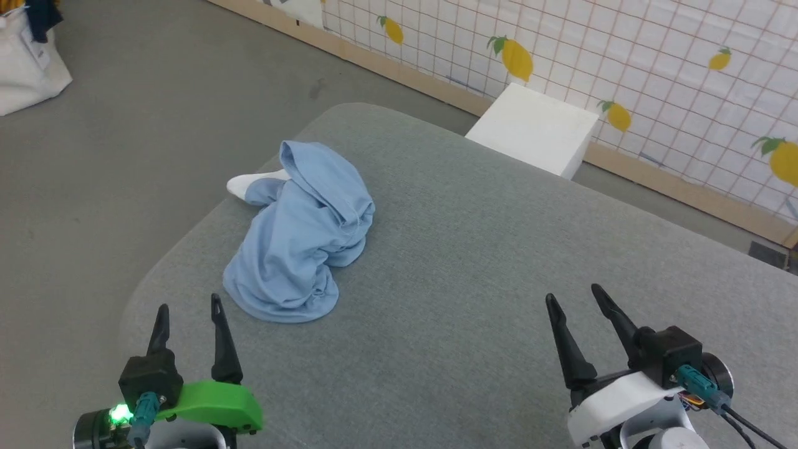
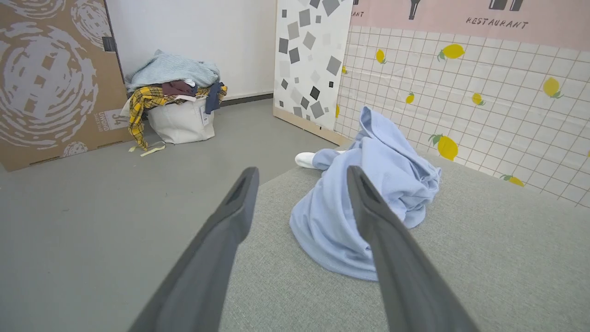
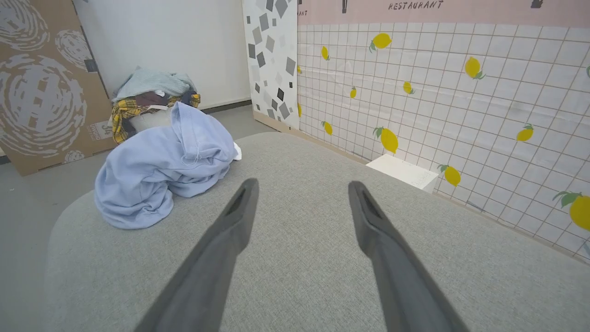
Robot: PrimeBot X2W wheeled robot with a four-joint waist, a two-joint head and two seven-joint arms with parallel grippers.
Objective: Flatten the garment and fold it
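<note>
- Far left, a white fabric bin [image 1: 28, 75] sits on the grey floor. The left wrist view shows it heaped with clothes, a yellow plaid piece hanging over its rim.
- At the near left comes the left gripper [image 1: 189, 302], its two dark fingers spread apart with nothing between them.
- Just ahead of it lies the garment [image 1: 299, 243], a sky-blue crumpled heap. It sits on the left part of the grey cushioned surface [image 1: 474, 262], close to that surface's left edge.
- A white piece [image 1: 248, 183] pokes out at the heap's far-left end.
- Neither gripper touches the cloth.
- Across to the near right, the right gripper [image 1: 572, 293] has its fingers parted and empty, well apart from the garment, over bare cushion.
- Beyond the far edge, a white box [image 1: 536, 128] stands against the lemon-print tiled wall [image 1: 661, 43].
</note>
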